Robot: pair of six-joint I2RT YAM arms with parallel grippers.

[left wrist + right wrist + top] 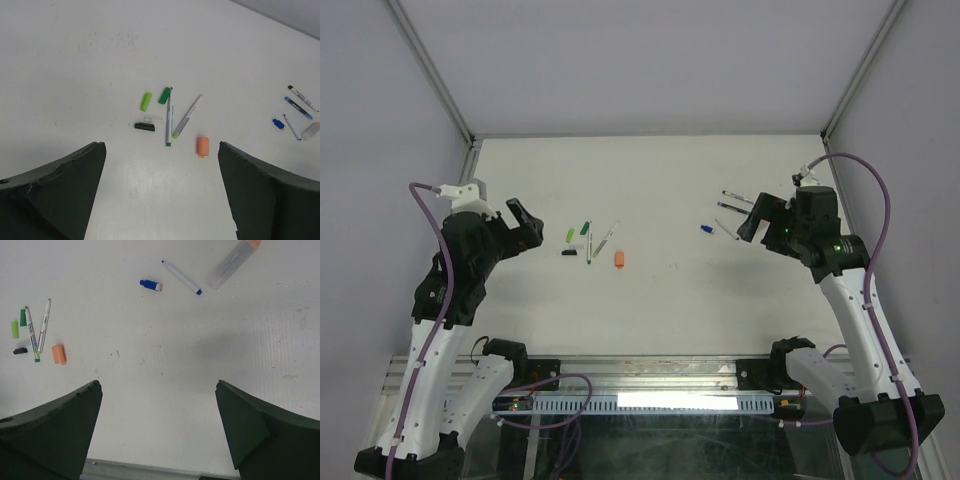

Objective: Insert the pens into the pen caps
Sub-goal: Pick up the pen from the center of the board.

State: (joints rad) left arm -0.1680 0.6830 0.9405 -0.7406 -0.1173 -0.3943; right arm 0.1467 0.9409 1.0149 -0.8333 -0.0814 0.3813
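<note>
L gripper & R gripper both wide open, holding nothing; suggest L takes pale green-ended marker pen mid-barrel, jaws square to it, both ends clear, as prob. matching stubby dark-green plastic cap lies just beside its far end.

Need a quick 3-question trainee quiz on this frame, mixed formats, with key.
1. True or false: the orange cap sits on a pen.
2. Which cap lies nearest the blue-tipped pen? A lime, B blue, C black.
3. Fill in: the left pincer and right pincer are both ____ and hold nothing.
Key: 1 false, it lies loose. 2 B, the blue cap. 3 open.
</note>
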